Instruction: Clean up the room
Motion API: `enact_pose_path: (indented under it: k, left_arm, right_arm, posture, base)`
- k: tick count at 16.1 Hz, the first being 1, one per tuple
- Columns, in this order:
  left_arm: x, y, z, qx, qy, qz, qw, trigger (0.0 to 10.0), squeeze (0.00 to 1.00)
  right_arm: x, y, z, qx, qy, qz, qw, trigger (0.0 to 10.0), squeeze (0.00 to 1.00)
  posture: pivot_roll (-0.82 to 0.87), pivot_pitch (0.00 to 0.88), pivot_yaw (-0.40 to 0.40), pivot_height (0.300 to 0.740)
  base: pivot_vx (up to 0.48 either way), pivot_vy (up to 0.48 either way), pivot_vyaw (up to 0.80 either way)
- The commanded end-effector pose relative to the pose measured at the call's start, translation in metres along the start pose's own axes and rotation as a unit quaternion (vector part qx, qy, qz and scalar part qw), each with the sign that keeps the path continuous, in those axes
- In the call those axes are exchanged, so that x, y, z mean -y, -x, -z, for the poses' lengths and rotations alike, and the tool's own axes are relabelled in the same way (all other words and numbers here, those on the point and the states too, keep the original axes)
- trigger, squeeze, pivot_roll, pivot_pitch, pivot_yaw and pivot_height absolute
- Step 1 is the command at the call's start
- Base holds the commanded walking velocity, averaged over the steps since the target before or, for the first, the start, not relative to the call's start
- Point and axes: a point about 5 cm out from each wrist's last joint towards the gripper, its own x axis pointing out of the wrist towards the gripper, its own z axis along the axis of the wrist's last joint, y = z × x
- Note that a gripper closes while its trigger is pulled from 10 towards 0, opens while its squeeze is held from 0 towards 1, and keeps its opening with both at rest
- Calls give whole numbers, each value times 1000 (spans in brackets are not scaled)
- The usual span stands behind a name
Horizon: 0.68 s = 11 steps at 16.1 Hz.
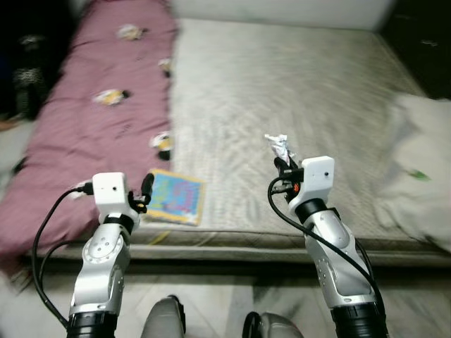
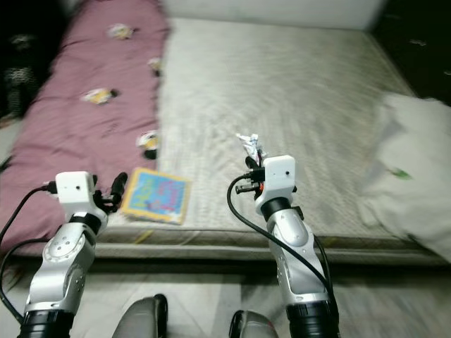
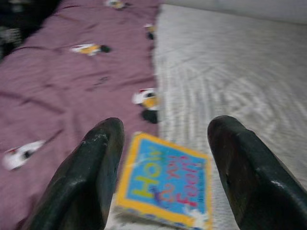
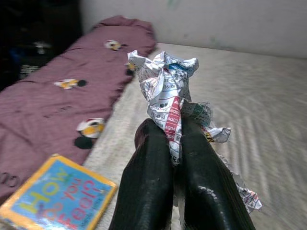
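Right hand (image 4: 175, 143) pinched shut on crumpled paper (image 4: 165, 84), light, soft, best held by its bunched middle, above the near mattress (image 1: 296, 91); left hand (image 3: 165, 158) spread open just short of a stiff picture book (image 3: 168, 184) at the near edge.

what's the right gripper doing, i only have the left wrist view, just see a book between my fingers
Observer: The right gripper is shut on a crumpled paper wrapper, held up over the grey mattress.
Operator: ok and where's the book relative to the bed edge
Observer: The picture book lies flat at the mattress's near edge, beside the maroon blanket.
Operator: left gripper touching it yet
Observer: No; the left gripper is open and sits just short of the book, off its left end.
Operator: anything else on the bed
Observer: A white pillow lies on the right side.
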Motion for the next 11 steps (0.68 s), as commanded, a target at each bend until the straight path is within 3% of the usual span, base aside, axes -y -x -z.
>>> enact_pose_path:
  k: [1, 11]
  left_arm:
    - [1, 0, 2, -7, 2, 1, 1000, 10000, 0]
    - [4, -2, 2, -9, 7, 12, 1000, 10000, 0]
  right_arm:
    - [2, 0, 0, 1, 3, 5, 1000, 10000, 0]
    - [3, -1, 2, -7, 8, 8, 1000, 10000, 0]
  posture:
    - [1, 109, -38, 740]
    - [-2, 111, -41, 740]
  base:
    - [0, 0, 419]
    - [0, 460, 0]
